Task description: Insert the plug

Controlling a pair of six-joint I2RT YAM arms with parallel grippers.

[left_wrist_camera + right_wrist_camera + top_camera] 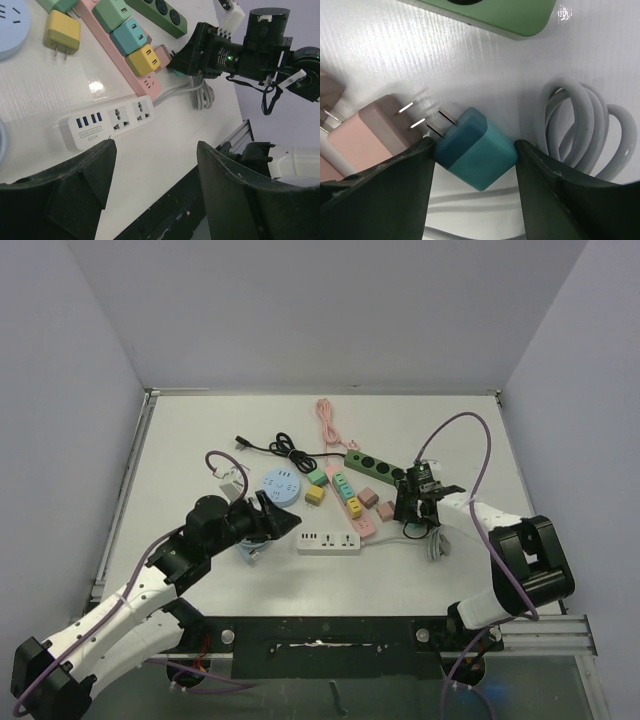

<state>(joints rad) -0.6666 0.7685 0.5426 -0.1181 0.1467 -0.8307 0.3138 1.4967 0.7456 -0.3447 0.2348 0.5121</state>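
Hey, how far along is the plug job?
Done: right gripper straddles the teal plug. In hand: the grasp, contact unclear; plug lies on the table, prongs bare. Left: lift, align, push in. Left gripper open over the white strip.

The pincer [156, 149] is open wide over the table [40, 95], the white power strip [107, 122] lies just ahead of its left finger [85, 190], the pink power strip [147, 85] with colored plugs [142, 59] sits farther ahead, and the other arm's black pincer [176, 62] is far ahead to the right.
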